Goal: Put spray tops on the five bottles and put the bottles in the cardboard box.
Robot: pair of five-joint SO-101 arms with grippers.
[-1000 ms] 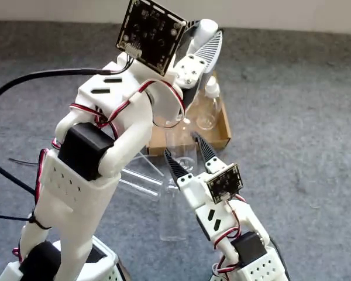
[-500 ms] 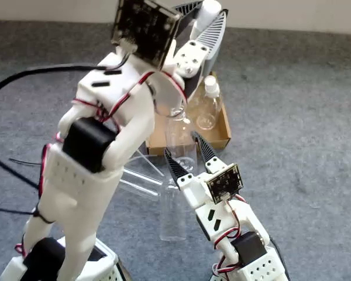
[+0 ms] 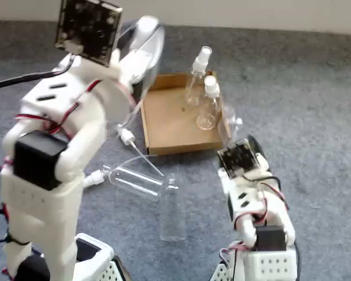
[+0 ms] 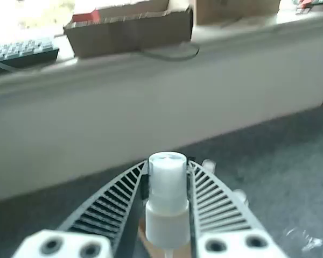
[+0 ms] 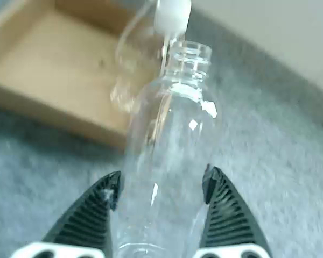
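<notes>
Two bottles (image 3: 206, 108) upright in the cardboard box (image 3: 169, 126), two lying bottles (image 3: 172, 211), fifth bottle (image 5: 167, 134) clamped by right end effector (image 5: 164, 177), neck pointing away from its arm; left end effector (image 4: 168, 164) clamps one spray top (image 4: 167, 199).

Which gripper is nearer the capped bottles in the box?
Right. The right gripper, holding an open bottle, is beside the capped bottles at the box corner; the left gripper, with a spray top, is raised off the opposite side.
</notes>
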